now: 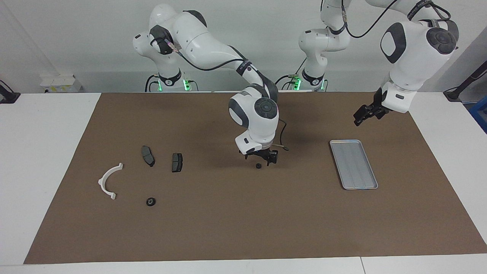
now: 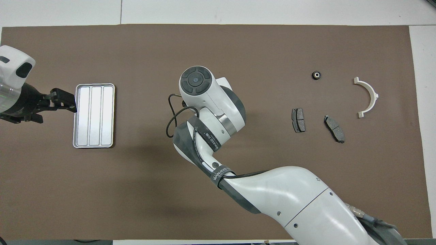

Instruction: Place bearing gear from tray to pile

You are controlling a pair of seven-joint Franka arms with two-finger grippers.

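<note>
A brown mat (image 1: pixel 228 228) is covering most of a white table (image 1: pixel 38 152), and two white robot arms are reaching over it.

The right arm is stretching out to the middle of the mat, its wrist pointing straight down. The right gripper (image 1: pixel 263 159) is hanging low over a small dark gear (image 1: pixel 258 166) that appears to be lying on the mat just under the fingertips. The fingers are wide open, but whether they are touching the gear cannot be told. In the overhead view the arm's own wrist is hiding both the gripper and this gear.

The silver tray (image 1: pixel 353 163) is lying toward the left arm's end of the table, well apart from that gear, with nothing on its ridged surface. The left gripper (image 1: pixel 359 116) is hovering in the air beside the tray's short edge — whether its dark fingers are parted or closed cannot be told.

Toward the right arm's end of the table the loose parts are lying spread out: a white half-round bracket (image 1: pixel 109 181), two dark grey brake pads (image 1: pixel 148 155) side by side nearer to the robots, and a second small black gear (image 1: pixel 151 201) farther from the robots than the pads. These parts are all apart from one another — none touching.
</note>
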